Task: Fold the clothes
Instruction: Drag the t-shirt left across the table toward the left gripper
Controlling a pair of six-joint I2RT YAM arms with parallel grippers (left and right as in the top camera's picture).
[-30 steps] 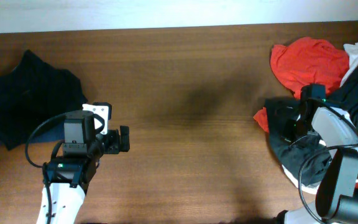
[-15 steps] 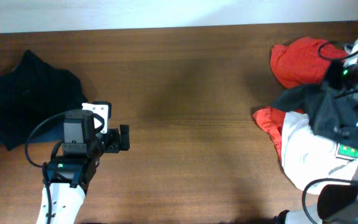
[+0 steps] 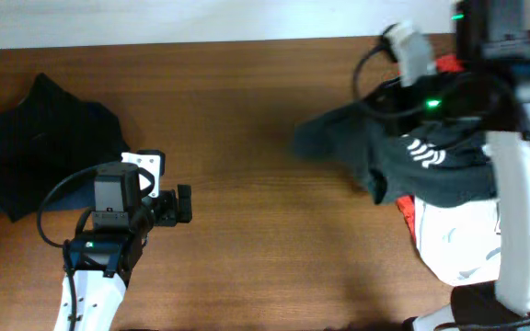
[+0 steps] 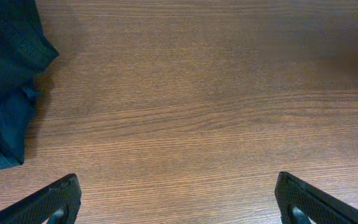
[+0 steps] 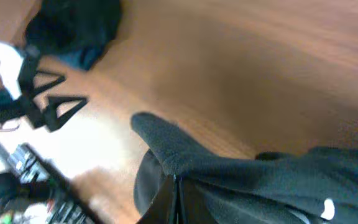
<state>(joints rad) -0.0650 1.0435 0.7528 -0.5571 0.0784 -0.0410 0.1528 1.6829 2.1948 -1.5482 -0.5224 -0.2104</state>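
Where half a second ago it sagged low over the right-hand heap (image 3: pixel 458 239), the dark grey garment (image 3: pixel 412 156) now hangs raised, reaching toward table (image 3: pixel 247 110) centre, right fingers (image 5: pixel 165 208) clamped on it. Left fingers (image 4: pixel 51 202) apart, unmoved, near black pile (image 3: pixel 44 138).

On the table (image 3: pixel 265 267), a stack of clothes (image 3: pixel 49 147) lies left of the left gripper (image 3: pixel 184 204) and slightly behind it. Well to that gripper's right, a garment (image 3: pixel 431 165) hangs over a heap of clothes (image 3: pixel 458 248) at the table's right edge.
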